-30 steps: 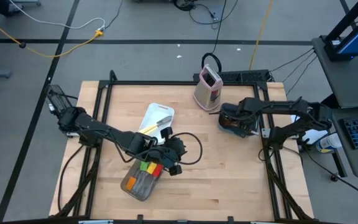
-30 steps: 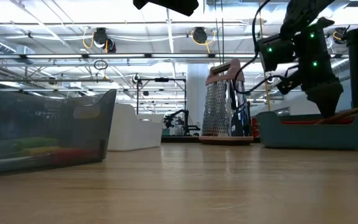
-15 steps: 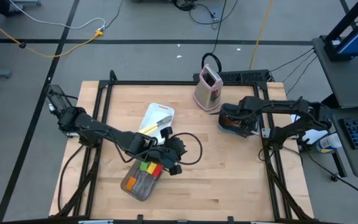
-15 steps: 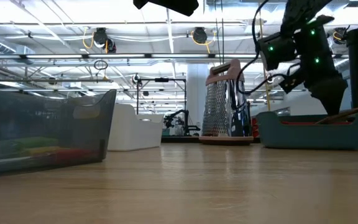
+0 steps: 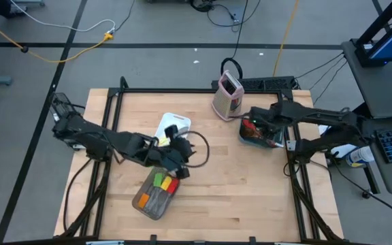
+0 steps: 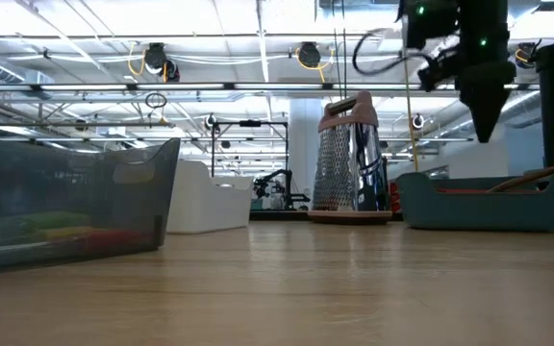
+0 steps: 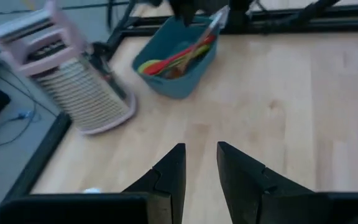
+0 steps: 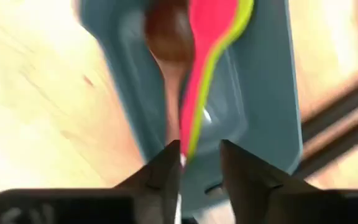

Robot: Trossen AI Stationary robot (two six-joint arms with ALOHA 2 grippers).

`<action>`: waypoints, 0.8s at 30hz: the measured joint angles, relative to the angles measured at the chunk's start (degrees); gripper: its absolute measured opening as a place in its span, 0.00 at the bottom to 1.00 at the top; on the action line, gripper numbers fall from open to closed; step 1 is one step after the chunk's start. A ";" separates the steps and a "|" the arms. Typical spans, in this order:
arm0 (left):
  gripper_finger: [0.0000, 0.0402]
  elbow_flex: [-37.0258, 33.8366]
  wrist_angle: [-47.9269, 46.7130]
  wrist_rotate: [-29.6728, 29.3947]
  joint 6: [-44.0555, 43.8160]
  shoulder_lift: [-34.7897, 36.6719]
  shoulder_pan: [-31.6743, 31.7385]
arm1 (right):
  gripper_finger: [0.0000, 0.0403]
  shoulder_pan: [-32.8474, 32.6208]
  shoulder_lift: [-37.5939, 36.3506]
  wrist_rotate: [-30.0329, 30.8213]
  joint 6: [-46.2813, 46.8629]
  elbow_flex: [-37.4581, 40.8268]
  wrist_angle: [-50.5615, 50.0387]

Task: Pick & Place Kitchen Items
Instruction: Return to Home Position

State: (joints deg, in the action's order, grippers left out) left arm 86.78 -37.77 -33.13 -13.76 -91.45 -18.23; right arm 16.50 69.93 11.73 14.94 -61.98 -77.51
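My right gripper (image 8: 197,152) hangs part open and closing above the teal bin (image 5: 256,136), fingers pointing down, nothing between them; the low view shows it high over the bin (image 6: 484,106). Inside the bin lie a brown wooden spoon (image 8: 169,37), a red spoon (image 8: 207,37) and a green spatula (image 8: 241,18) beneath it. My left gripper (image 7: 201,158) is open and holds nothing; it hovers between the white tray (image 5: 175,121) and the grey bin (image 5: 156,194), pointing toward the teal bin (image 7: 179,59). The grey bin holds green, yellow and red utensils (image 5: 163,182).
The pink-and-steel box grater (image 5: 226,95) stands upright just left of the teal bin, near the far edge. A yellow-handled knife (image 5: 160,141) lies on the white tray. Bare wood stretches across the table's middle and near right (image 5: 237,190).
My right gripper has risen straight up out of the teal bin, leaving the utensils lying in it. My left gripper has lifted from over the grey bin, drawn back toward the table's left and far side, and tipped up toward level.
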 joint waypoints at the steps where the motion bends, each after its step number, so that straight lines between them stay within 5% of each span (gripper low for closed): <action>1: 0.24 0.00 -1.24 0.00 0.42 1.06 0.28 | 0.24 -0.73 -1.07 -0.05 0.01 0.00 1.11; 7: 0.24 -0.02 -8.25 -1.39 1.09 7.19 1.16 | 0.02 -5.53 -8.10 0.02 0.48 0.00 6.11; 16: 0.24 -0.63 -21.49 -7.57 -1.89 16.13 0.13 | 0.05 -11.67 -17.19 0.06 -0.15 0.00 15.15; 24: 0.24 -15.50 -21.36 -8.70 -10.96 31.66 0.70 | 0.01 -16.14 -21.97 0.08 -1.11 0.00 21.19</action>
State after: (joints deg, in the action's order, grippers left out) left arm 71.28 -59.13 -41.82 -24.71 -59.79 -17.53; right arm 0.36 47.95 11.81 13.83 -61.98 -56.32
